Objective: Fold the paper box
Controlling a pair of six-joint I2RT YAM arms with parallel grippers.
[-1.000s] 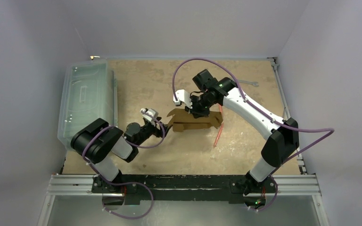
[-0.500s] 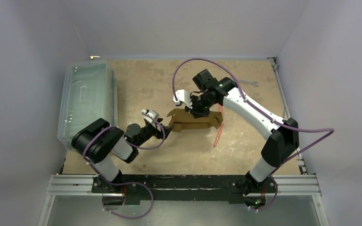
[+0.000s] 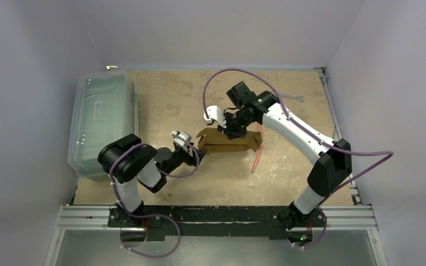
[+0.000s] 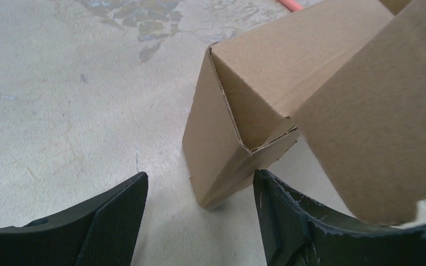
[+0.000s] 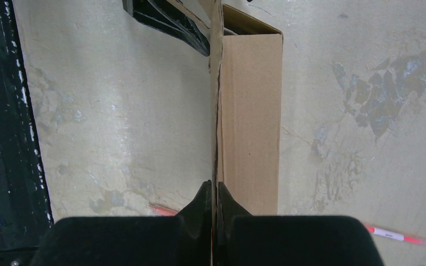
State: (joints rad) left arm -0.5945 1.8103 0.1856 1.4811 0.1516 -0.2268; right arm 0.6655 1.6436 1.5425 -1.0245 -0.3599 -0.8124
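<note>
Your plain brown corrugated cardboard paper box sits half-formed near the middle of the mottled tan table, its long side running left to right. Your right gripper meets it from above, jaws closed flat on a thin upright cardboard panel. In the right wrist view that panel's edge runs straight up from between the pinched black fingers, and a folded wall of the box stands just to its right.

Your left gripper is low at the box's left end with its jaws spread wide. In the left wrist view its two black fingers stand on either side of the box's near corner, and neither visibly touches the cardboard. A loose flap reaches across the right of that view, above the right-hand finger.

A thin red-orange stick lies on the table just beside the box's right end. A large clear plastic bin sits at the table's left edge, well apart from the box.
</note>
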